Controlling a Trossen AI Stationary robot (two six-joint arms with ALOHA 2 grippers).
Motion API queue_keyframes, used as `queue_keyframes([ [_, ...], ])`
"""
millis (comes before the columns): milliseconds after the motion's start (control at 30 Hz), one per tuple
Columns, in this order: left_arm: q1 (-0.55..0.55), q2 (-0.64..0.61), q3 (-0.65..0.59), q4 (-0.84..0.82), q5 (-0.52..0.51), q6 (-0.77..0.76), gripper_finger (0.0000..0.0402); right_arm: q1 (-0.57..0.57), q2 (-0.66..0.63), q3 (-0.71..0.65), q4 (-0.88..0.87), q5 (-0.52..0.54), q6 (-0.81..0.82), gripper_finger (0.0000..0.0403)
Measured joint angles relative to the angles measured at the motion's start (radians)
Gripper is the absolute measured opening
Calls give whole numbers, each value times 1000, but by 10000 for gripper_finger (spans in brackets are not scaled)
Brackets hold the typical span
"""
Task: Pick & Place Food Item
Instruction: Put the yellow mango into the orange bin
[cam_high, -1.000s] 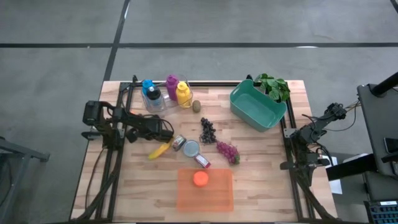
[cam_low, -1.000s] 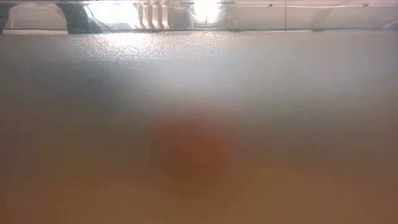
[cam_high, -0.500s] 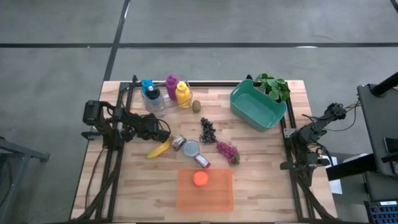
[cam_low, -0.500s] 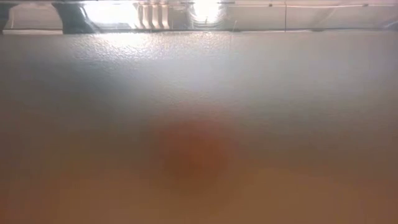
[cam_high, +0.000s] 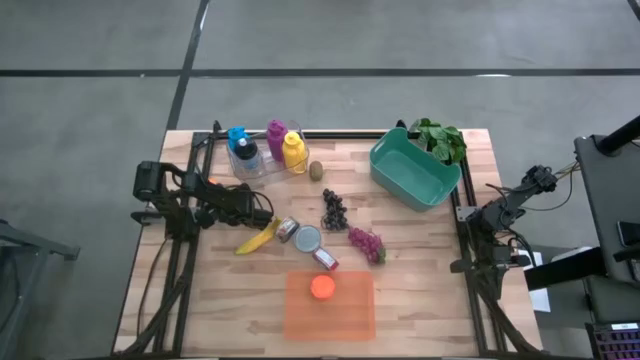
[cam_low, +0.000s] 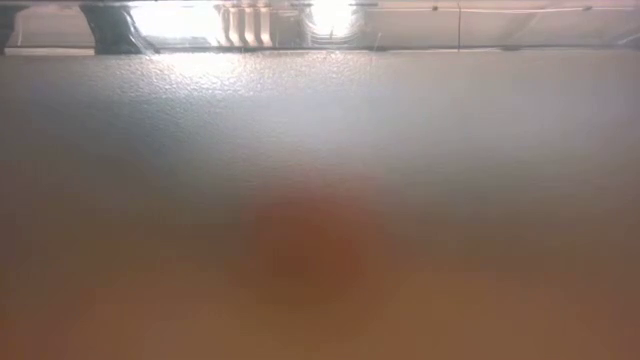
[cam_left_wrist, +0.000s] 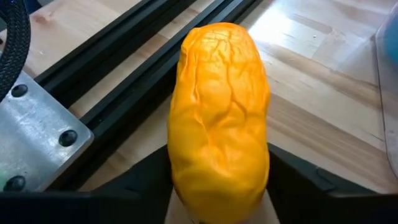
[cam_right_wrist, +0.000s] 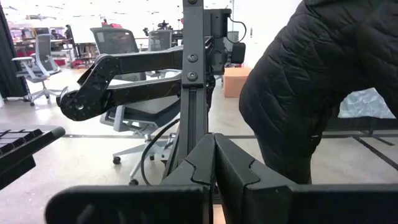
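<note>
My left gripper (cam_high: 262, 216) has eased back and narrowed to pinch the orange wrinkled item just beside the left black rail; held by its end it may swing loose on lifting, while the right gripper (cam_right_wrist: 214, 146) waits pressed shut, well away.

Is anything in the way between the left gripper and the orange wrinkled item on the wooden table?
Nothing visible does. The left gripper is right at the orange wrinkled item, which fills the middle of its wrist view with nothing in front of it.

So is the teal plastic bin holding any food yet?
No: in the high view the teal plastic bin shows only its bare floor, and both grape bunches lie on the wooden table.
</note>
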Motion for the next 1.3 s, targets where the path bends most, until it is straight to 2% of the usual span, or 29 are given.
queue_keyframes([
  [100,0,0,0,2,0,0,186,0,0,0,0,0,0,8],
  [200,0,0,0,12,2,0,167,0,0,0,0,0,0,8],
  [467,-1,-2,0,52,-3,62,184,0,0,0,0,0,0,8],
  [700,-6,-2,23,74,1,128,161,0,0,0,0,0,0,8],
  [900,-8,-2,46,71,10,165,157,0,0,0,0,0,0,8],
  [1300,-22,-36,236,-202,248,193,155,0,0,0,0,0,0,8],
])
